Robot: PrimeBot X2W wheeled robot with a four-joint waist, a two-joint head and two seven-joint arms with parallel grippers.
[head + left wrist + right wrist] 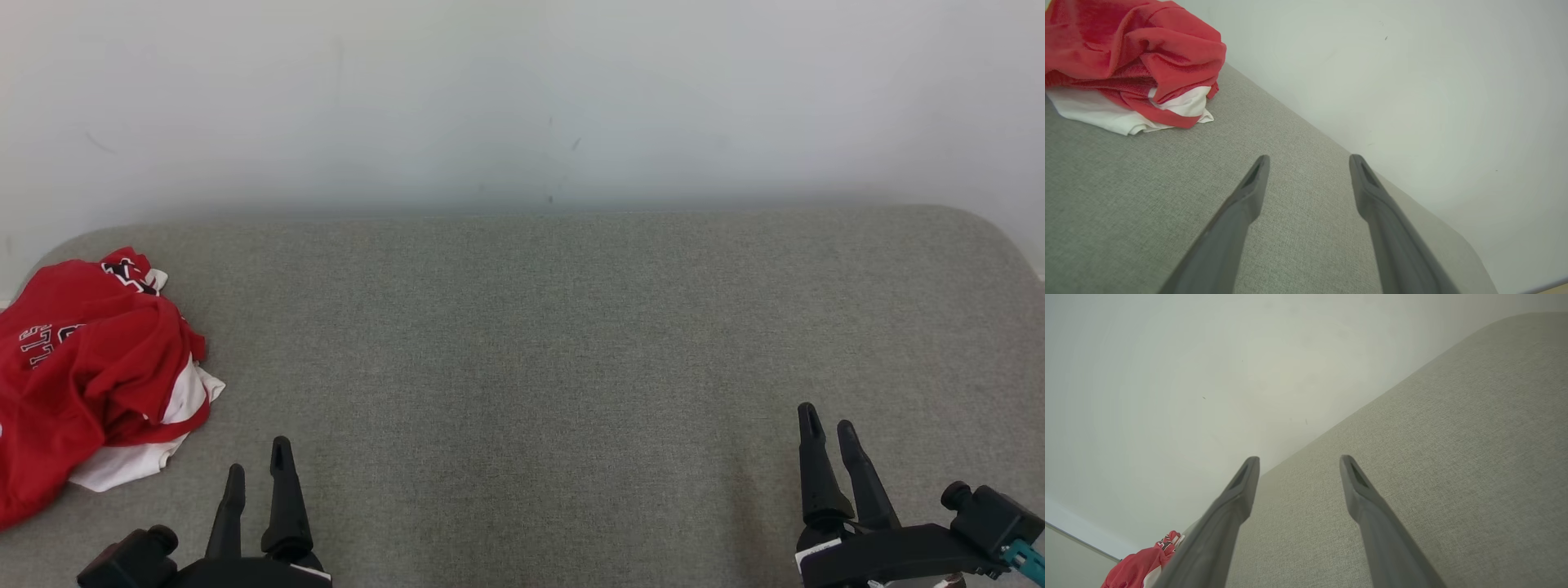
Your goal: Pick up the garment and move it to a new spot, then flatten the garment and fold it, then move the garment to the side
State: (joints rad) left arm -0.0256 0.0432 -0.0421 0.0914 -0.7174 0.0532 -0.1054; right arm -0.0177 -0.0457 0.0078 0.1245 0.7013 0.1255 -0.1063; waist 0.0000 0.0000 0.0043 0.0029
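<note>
At your far left, the red-and-white garment (90,359) lies crumpled in a heap at the left end of the grey fabric-covered counter (522,327), close to the pale wall (522,98) behind it. Its left side runs off the head view's edge, and the lettering on it is folded over and hard to read. Just right of the heap and nearer to you sits the left gripper (258,456), fingers spread, near the white hem but apart from it. In the left wrist view the garment (1126,53) is up and left of the gripper (1309,158), cut off by the top and left edges. At your lower right, the right gripper (826,416) is well apart from the garment, its fingers also spread. In its wrist view, beyond the gripper (1299,458), the garment (1135,567) is a small red patch at the bottom left, partly hidden behind one finger. Neither gripper touches the counter.
</note>
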